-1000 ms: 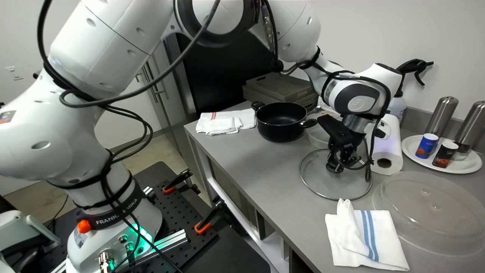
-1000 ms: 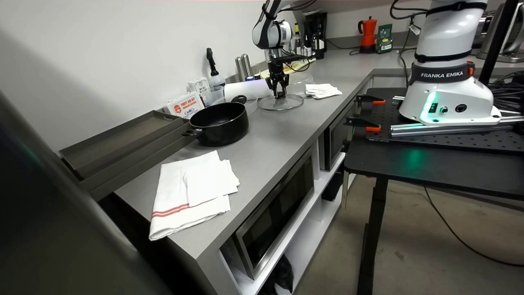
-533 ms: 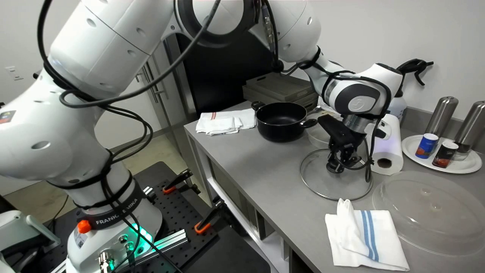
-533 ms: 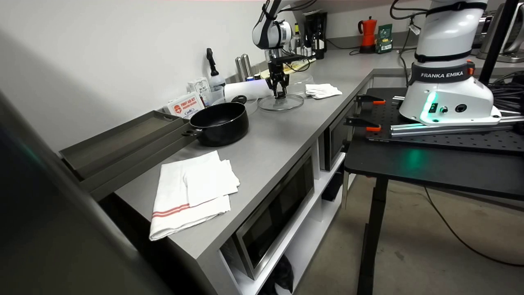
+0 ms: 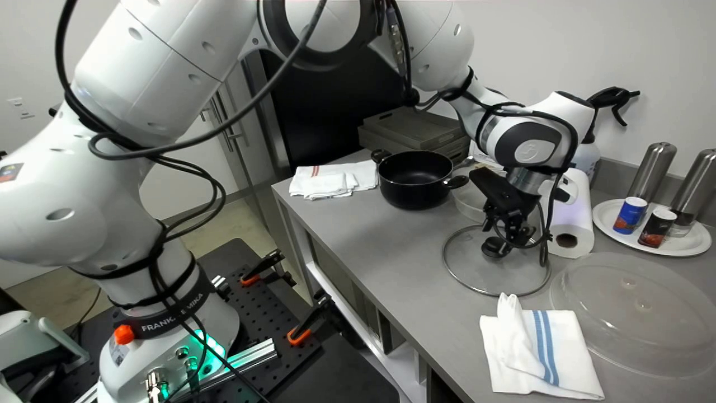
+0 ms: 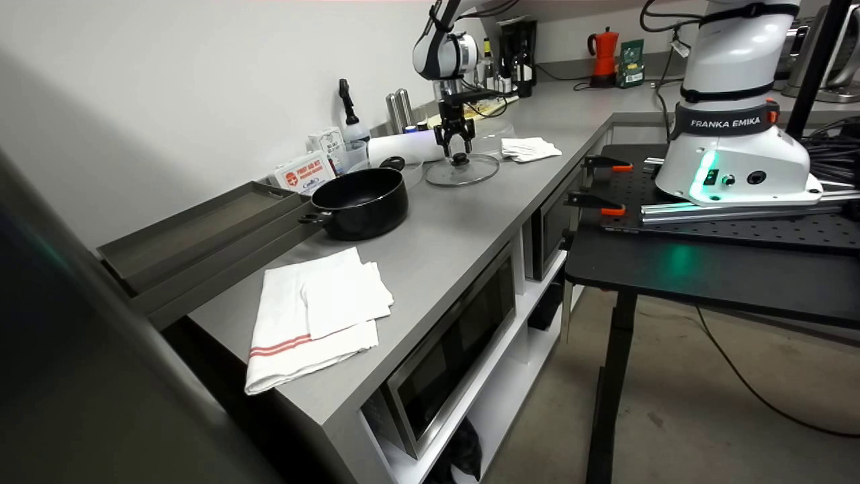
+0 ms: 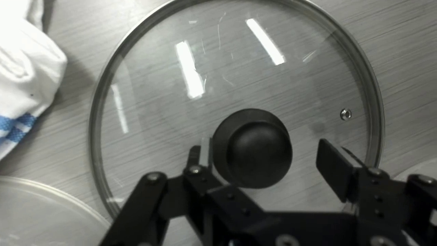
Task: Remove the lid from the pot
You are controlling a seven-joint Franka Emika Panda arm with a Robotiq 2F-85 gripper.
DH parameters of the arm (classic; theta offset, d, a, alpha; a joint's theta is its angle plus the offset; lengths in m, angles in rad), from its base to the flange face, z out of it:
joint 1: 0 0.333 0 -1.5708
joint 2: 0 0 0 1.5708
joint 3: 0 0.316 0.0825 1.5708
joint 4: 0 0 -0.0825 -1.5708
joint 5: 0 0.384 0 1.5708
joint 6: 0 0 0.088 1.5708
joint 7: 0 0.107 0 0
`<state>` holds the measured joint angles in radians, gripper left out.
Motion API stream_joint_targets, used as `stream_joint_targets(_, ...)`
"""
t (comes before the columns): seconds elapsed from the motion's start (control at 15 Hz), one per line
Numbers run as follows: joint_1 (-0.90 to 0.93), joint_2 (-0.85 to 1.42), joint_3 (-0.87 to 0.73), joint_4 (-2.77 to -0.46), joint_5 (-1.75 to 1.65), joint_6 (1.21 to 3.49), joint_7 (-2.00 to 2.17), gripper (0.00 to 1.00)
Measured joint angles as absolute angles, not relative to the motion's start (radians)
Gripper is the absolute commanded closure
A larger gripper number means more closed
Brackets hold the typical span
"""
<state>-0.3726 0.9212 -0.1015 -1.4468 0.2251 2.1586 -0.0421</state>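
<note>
The black pot (image 5: 414,193) stands uncovered on the grey counter in both exterior views. Beside it, apart from the pot, the round glass lid (image 5: 467,263) lies flat on the counter, its metal rim (image 7: 374,102) filling much of the wrist view. My gripper (image 6: 459,149) is over the lid's middle, jaws parted on either side of the dark knob (image 7: 257,153). In the wrist view a wide gap separates the knob from the right finger (image 7: 333,167), while the left finger (image 7: 205,152) appears close beside it; whether that one touches I cannot tell.
A large clear cover (image 5: 632,319) and a blue-striped towel (image 5: 559,358) lie near the lid. Behind it are a paper towel roll (image 5: 576,218) and a clear bowl (image 5: 469,201). A plate (image 5: 696,240) holds shakers. The counter's front edge (image 6: 470,282) runs along the near side.
My gripper has opened and let go of the lid's knob. The lid has settled slightly lower onto the counter. Pot and arm stand practically as before.
</note>
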Motion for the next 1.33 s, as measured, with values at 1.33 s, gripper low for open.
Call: stream_joint_targets(1.33, -0.329, 0.669, -0.064, -1.624, 0.219, 2.21, -0.136, 0.0)
